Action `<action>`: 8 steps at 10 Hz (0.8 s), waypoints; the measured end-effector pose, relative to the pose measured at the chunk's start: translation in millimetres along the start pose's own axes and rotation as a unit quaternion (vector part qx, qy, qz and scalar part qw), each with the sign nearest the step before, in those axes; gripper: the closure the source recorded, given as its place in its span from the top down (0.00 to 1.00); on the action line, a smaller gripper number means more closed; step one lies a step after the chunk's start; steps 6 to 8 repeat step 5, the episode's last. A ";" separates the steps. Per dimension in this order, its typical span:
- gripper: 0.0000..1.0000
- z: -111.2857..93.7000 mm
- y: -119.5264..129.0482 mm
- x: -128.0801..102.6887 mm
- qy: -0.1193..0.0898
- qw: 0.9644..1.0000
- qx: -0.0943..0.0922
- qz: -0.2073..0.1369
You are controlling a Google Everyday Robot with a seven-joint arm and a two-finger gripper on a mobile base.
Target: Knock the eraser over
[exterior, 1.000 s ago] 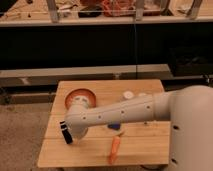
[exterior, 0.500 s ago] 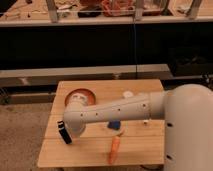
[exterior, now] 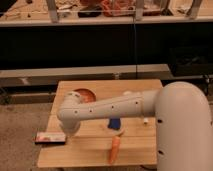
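Note:
The eraser [exterior: 50, 137], a long block with a black base and a red and white top, lies flat on its long side at the front left edge of the wooden table [exterior: 90, 155], partly overhanging it. My white arm reaches from the right across the table. My gripper [exterior: 66, 131] is at the arm's end, low over the table and right next to the eraser's right end. The wrist hides most of it.
An orange bowl [exterior: 83, 95] sits at the back left, partly behind the arm. A blue object [exterior: 114, 124] and an orange carrot-like thing [exterior: 115, 150] lie front centre. A small white item [exterior: 145, 120] lies near the arm's base. Dark shelving stands behind the table.
The dark block at the arm's end stood tilted before; now it lies flat at the table's left edge. The arm's end has moved slightly left.

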 end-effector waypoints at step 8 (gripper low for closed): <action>0.02 6.8 -30.1 -21.3 -0.018 1.000 0.010 -0.024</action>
